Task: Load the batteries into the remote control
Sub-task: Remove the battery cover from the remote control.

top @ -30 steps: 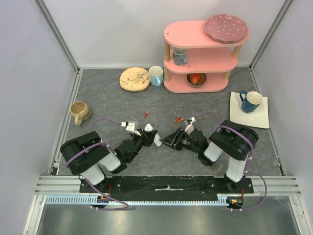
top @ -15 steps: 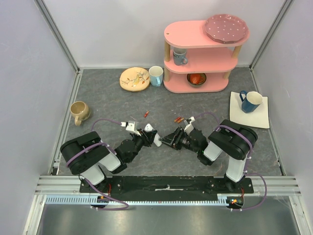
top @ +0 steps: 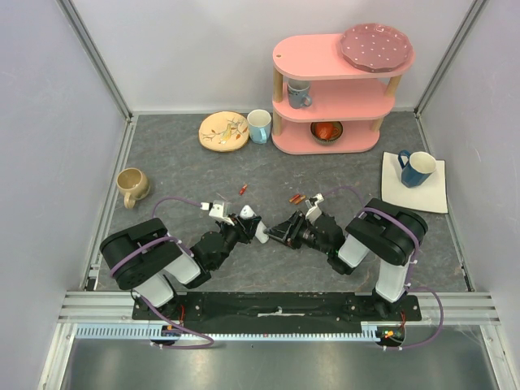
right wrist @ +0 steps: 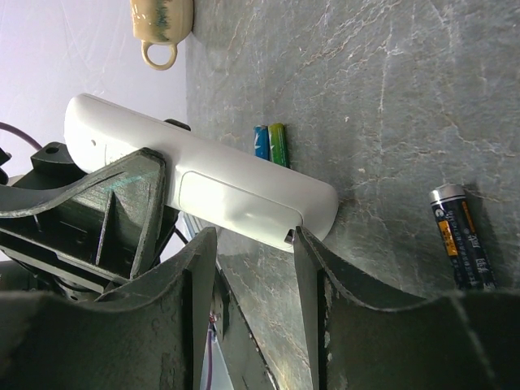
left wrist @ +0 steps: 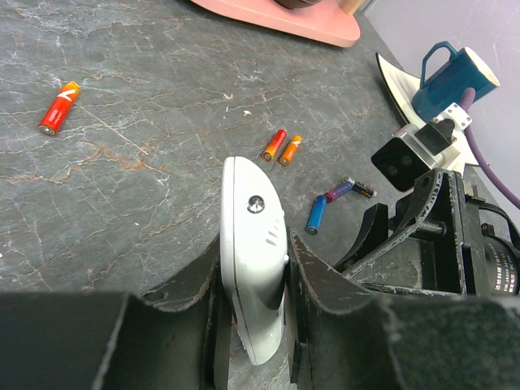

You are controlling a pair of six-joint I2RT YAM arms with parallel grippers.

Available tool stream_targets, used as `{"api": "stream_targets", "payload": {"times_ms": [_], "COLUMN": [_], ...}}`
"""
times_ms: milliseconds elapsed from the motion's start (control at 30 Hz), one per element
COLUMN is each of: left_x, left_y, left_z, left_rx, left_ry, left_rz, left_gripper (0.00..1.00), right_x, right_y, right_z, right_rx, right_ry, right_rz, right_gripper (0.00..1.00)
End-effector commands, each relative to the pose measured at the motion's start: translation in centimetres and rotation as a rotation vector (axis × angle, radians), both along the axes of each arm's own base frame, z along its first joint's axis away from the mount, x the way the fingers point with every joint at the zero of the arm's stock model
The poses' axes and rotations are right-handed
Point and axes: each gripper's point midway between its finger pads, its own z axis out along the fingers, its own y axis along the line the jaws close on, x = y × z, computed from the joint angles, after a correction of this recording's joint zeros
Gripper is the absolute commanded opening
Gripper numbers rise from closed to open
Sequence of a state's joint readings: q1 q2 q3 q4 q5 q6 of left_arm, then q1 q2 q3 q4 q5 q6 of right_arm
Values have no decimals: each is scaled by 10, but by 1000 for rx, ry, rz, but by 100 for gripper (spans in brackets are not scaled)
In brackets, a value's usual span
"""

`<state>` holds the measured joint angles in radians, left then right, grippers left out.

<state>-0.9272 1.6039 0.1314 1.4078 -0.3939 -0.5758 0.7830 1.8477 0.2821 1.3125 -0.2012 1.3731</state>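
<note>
The white remote control stands on its long edge between my left gripper's fingers, which are shut on it; it shows small in the top view. In the right wrist view its back faces me, cover in place. My right gripper is open just in front of that cover, one fingertip by the notch at its end. Batteries lie loose on the table: a red-orange one, two orange ones, a blue one, a purple-dark one, a dark one, and a blue and green pair.
A beige mug stands at the left. A plate and a white cup are at the back, beside a pink shelf. A blue mug sits on a white square plate at the right.
</note>
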Motion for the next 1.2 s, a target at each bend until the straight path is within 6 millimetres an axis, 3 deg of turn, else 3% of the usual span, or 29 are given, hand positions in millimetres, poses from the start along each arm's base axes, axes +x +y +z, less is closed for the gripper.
{"api": "stream_targets", "payload": {"times_ms": [0,833,1167], "left_x": [0,0,-2], "left_y": [1,2,0], "left_z": [50,50,50], "left_rx": [-171,-172,-173], "left_ry": [-132,-131,-131], "left_rz": [14,15,6], "left_gripper": [2,2,2], "right_x": [6,4,9], "right_y": [9,7,12], "right_z": [36,33,40], "right_rx": [110,110,139], "right_ry": [-122,-112,-127], "right_rz": [-4,-12,-12], "right_gripper": [51,53,52]}}
